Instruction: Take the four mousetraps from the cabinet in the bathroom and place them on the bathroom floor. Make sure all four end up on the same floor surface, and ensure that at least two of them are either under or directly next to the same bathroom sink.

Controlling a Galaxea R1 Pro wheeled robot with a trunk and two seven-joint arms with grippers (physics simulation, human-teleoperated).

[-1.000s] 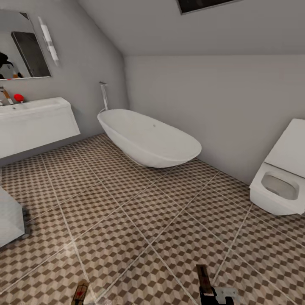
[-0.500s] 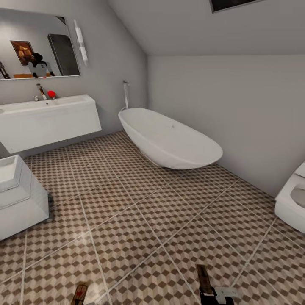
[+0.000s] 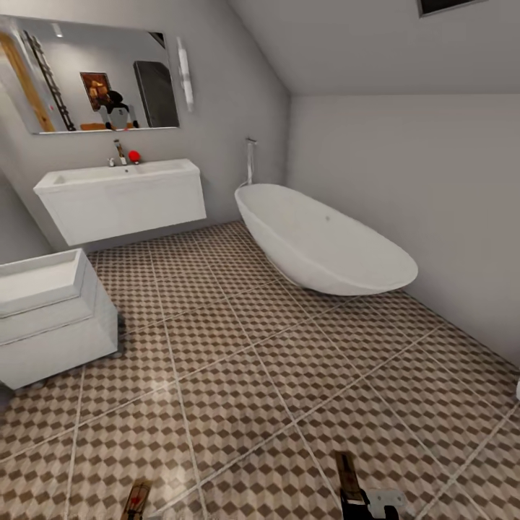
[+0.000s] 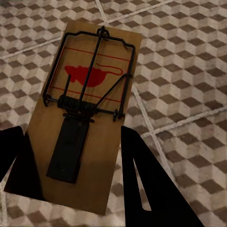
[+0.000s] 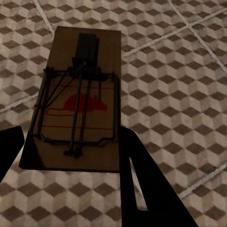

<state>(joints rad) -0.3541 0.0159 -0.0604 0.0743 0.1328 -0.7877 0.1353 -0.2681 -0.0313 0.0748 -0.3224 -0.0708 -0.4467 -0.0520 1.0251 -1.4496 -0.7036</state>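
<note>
Brown wooden mousetrap (image 4: 82, 118) gripped in your left hand (image 4: 71, 179), second mousetrap (image 5: 78, 101) gripped in right hand (image 5: 71, 184), both carried above bathroom floor (image 3: 238, 390). Carry step underway. Next: roll to wall sink (image 3: 123, 195), lower both beneath it.

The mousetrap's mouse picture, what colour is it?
Red, on the brown mousetrap; clearest in the left wrist view.

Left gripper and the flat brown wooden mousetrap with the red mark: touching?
Touching: the left wrist view shows the mousetrap clamped between the left gripper's dark fingers.
</note>
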